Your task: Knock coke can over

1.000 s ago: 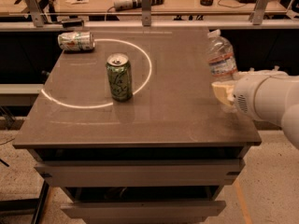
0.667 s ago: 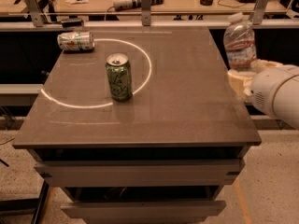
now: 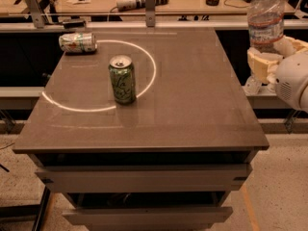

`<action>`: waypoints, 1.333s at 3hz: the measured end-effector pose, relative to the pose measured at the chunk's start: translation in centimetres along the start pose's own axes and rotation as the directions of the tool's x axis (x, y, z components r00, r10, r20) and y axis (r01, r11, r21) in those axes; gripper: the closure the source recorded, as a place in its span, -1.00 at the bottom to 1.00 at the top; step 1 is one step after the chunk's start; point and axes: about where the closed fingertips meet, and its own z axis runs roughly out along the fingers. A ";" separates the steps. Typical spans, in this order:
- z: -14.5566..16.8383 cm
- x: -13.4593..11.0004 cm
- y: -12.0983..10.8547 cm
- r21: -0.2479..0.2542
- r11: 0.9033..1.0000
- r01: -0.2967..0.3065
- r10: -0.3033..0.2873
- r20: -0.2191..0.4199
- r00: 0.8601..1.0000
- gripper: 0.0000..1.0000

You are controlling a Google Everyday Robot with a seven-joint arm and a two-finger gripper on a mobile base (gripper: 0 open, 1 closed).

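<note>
At the near edge, two drawer fronts (image 3: pixel 144 181) sit stacked under the dark, glossy table (image 3: pixel 192 114). On the table top, left of centre, a green can (image 3: pixel 122 80) stands upright with its opened top facing up. Its base rests on the line of a white ring (image 3: pixel 72 107) marked on the surface, which curves around the left and far side of it.

Off the right edge of the table, at about the same depth, the robot's white arm housing (image 3: pixel 294 81) enters from the right. Its claw (image 3: pixel 272 57) has cream fingers closed around a clear water bottle (image 3: pixel 265 20). The bottle is roughly upright, lifted, and lies outside the table's edge, well apart from both cans.

Farther back, at the far left corner of the table, a pale can (image 3: pixel 77 42) with red and green patches lies on its side, just outside the ring. Neither can's label can be read, so it cannot be told which, if either, is the coke can.

Behind the table, a grey metal post (image 3: pixel 150 6) rises in front of a second table (image 3: pixel 96 4) that carries cables and small tools.
</note>
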 end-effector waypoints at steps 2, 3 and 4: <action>0.9 0.6 1.4 -0.033 0.999 0.000 0.000 -0.001 1.000 1.00; 2.9 1.2 4.5 -0.111 0.994 -0.017 0.019 0.013 1.000 1.00; 4.5 1.6 7.2 -0.199 0.980 -0.007 0.018 0.052 0.998 1.00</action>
